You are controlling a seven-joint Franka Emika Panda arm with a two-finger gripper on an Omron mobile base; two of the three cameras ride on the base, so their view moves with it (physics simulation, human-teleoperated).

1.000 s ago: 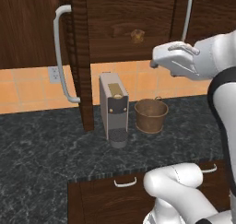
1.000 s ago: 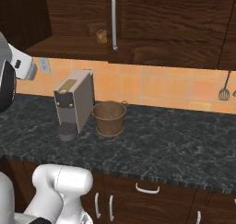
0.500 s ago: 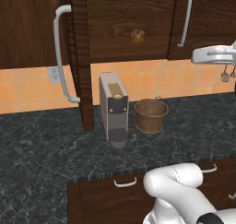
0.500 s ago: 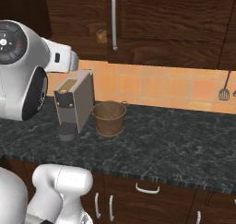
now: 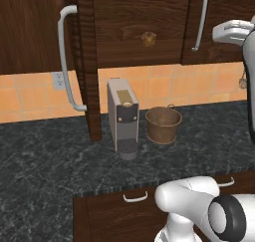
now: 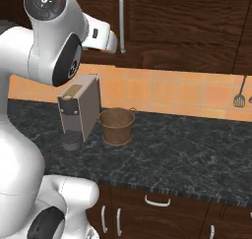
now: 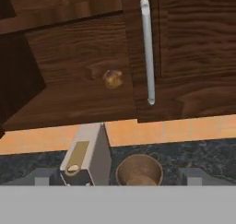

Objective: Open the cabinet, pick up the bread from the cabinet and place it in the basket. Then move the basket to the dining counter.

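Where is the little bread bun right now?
The bread sits inside the opened cabinet, above the grey coffee machine and the basket on the black counter.

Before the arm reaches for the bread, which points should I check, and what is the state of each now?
1. Cabinet door open: ok, it stands swung out, edge toward the camera.
2. Bread visible inside the cabinet: ok.
3. Gripper jaws open and holding nothing: ok.
4. Basket upright on the black counter, beside the coffee machine: ok.
5. Basket empty: ok, no bread in it.
6. Clear path to the bread past the right door's handle: cannot tell.
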